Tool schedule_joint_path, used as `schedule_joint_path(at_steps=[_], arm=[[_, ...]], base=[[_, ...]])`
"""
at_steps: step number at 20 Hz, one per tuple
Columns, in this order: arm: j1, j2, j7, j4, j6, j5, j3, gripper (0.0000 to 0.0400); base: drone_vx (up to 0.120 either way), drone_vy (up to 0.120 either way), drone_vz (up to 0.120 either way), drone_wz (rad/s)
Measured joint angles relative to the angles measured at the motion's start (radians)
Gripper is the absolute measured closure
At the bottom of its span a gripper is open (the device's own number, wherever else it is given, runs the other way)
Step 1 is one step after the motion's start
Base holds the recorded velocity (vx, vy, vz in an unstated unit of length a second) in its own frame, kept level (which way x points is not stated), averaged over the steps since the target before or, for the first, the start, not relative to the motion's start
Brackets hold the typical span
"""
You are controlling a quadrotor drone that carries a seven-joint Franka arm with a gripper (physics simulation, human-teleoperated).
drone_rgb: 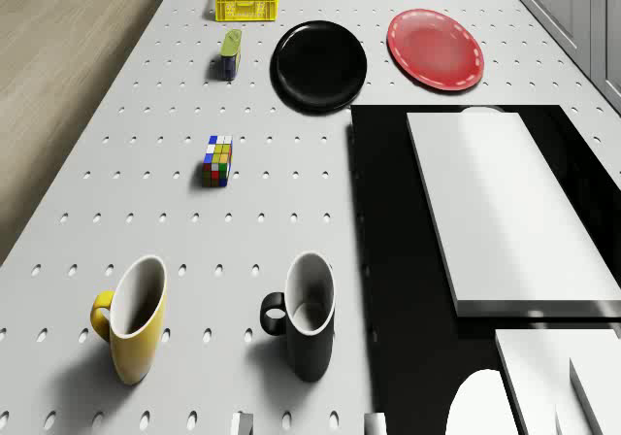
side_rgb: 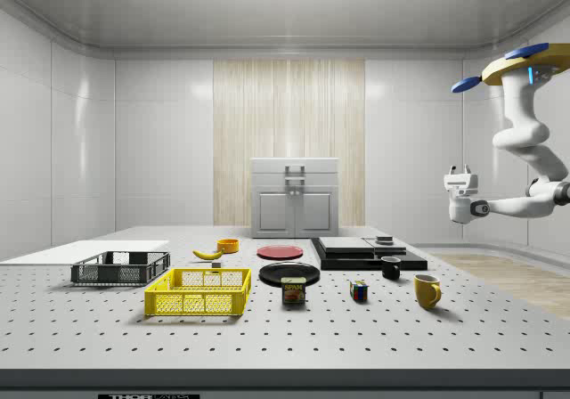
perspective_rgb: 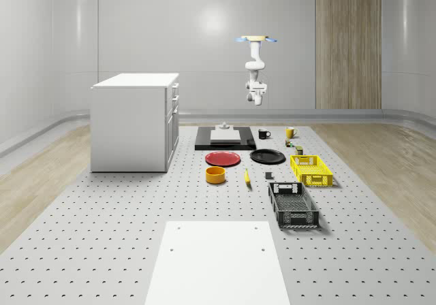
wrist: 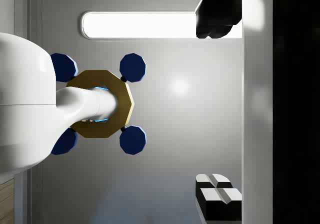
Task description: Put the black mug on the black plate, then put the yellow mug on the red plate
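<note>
The gripper hangs high in the air with its two fingers spread wide and nothing between them. In the wrist view it faces up toward the drone and the ceiling light. In the side view the gripper sits at the end of the bent arm, and the drone is cut off by that view's right edge. The drone hovers well above the table's far end.

The black mug stands upright on the table, far below the gripper, just beside the edge of a black slab. The yellow mug stands upright near it, on its handle side and apart from it. The black plate and the red plate lie side by side, well apart from both mugs and bare.
</note>
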Motion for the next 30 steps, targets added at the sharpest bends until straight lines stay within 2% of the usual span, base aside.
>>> schedule_joint_path(at_steps=[7,13,19,30], arm=[[-0.003,0.033,-0.002,0.149,-0.111,0.001,0.002,0.0000],[-0.005,0.069,-0.002,0.248,-0.168,0.002,0.003,0.0000],[-0.006,0.083,-0.003,0.286,-0.188,0.002,0.003,0.0000],[-0.007,0.084,-0.003,0.295,-0.188,0.002,0.004,0.0000]], base=[[0.000,0.000,0.000,0.000],[0.000,0.000,0.000,0.000],[0.000,0.000,0.000,0.000],[0.000,0.000,0.000,0.000]])
